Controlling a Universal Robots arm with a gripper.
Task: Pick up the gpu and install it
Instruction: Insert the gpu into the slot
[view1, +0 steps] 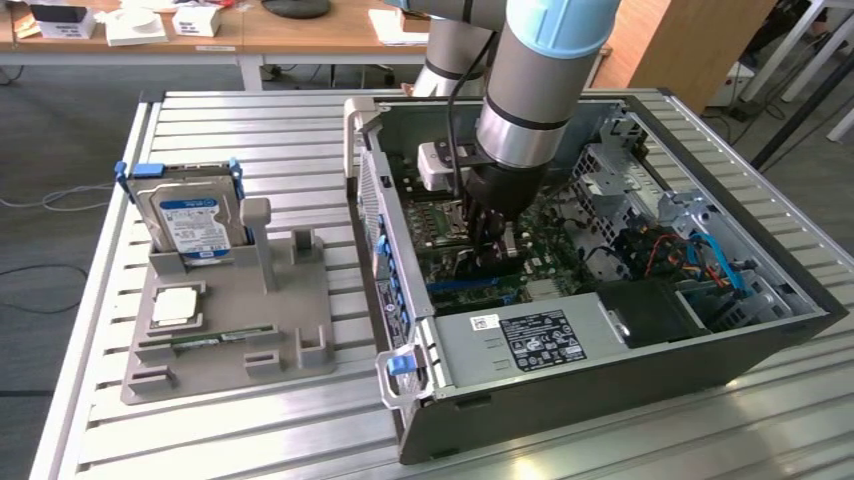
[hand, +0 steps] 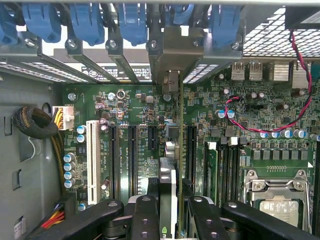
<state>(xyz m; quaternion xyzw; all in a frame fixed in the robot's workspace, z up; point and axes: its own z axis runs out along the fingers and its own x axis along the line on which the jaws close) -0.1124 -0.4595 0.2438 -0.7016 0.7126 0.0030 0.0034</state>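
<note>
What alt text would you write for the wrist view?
The gripper holds a graphics card edge-on to a green motherboard with long black slots. Blue clips line the case edge ahead of the card.

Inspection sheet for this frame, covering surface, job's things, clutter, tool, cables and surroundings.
Surface: slatted metal table carrying an open computer case and a grey fixture.
Job's things: gpu edge-on over the motherboard slots; whether it is seated cannot be told.
Clutter: hard drive upright and memory stick in the fixture.
Tool: shut on the gpu.
Cables: red-black wire; blue cables.
Surroundings: wooden desk.
</note>
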